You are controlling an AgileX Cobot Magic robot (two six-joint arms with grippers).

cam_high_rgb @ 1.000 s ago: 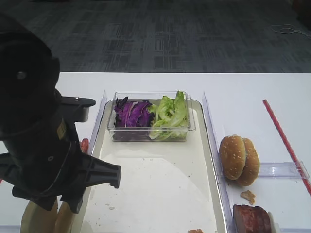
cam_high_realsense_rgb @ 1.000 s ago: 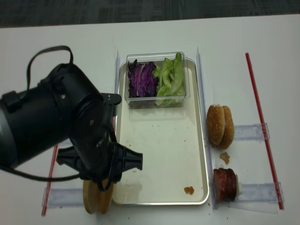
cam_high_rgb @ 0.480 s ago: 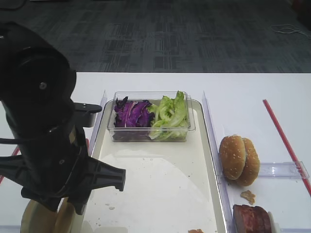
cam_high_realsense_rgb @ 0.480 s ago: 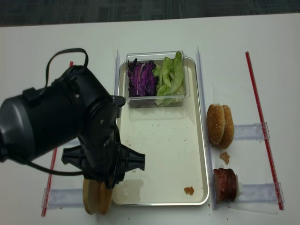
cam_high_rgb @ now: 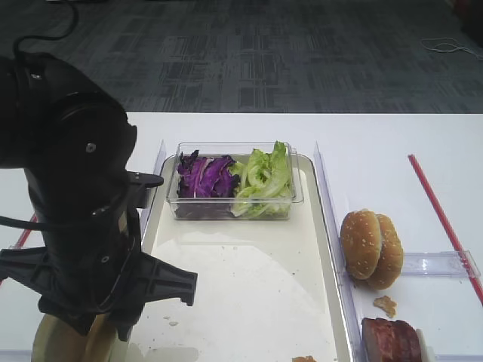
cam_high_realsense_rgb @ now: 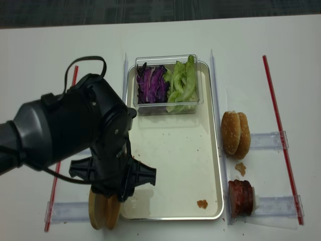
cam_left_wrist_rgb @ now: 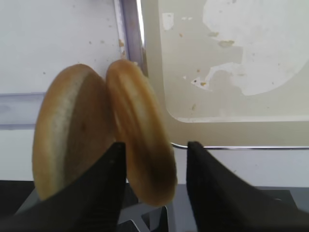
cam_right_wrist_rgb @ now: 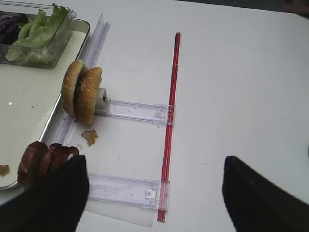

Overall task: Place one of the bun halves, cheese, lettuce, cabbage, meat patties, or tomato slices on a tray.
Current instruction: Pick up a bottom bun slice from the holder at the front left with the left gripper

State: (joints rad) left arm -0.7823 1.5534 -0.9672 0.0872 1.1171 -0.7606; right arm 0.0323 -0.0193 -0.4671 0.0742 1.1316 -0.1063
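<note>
Two bun halves (cam_left_wrist_rgb: pixel 67 135) stand on edge side by side, left of the tray (cam_left_wrist_rgb: pixel 231 106) near its front corner. My left gripper (cam_left_wrist_rgb: pixel 154 159) is open and straddles the right bun half (cam_left_wrist_rgb: pixel 140 130): one finger sits between the halves, the other stands apart from it. In the high view the jaws show at the lower left. A clear tub on the tray (cam_high_rgb: pixel 249 294) holds cabbage (cam_high_rgb: pixel 204 177) and lettuce (cam_high_rgb: pixel 264 177). Meat patties (cam_right_wrist_rgb: pixel 43 159) lie right of the tray. My right gripper (cam_right_wrist_rgb: pixel 153 164) is open and holds nothing. Cheese and tomato slices are out of view.
Two sesame buns (cam_high_rgb: pixel 371 247) stand on edge right of the tray beside a clear plastic rail (cam_right_wrist_rgb: pixel 135 111). A red strip (cam_right_wrist_rgb: pixel 171 111) runs along the right side of the table. A crumb (cam_high_realsense_rgb: pixel 202 203) lies on the tray's near end.
My left arm has moved down a little over the bun halves. The jaws stand as wide as before. Nothing else has moved.
</note>
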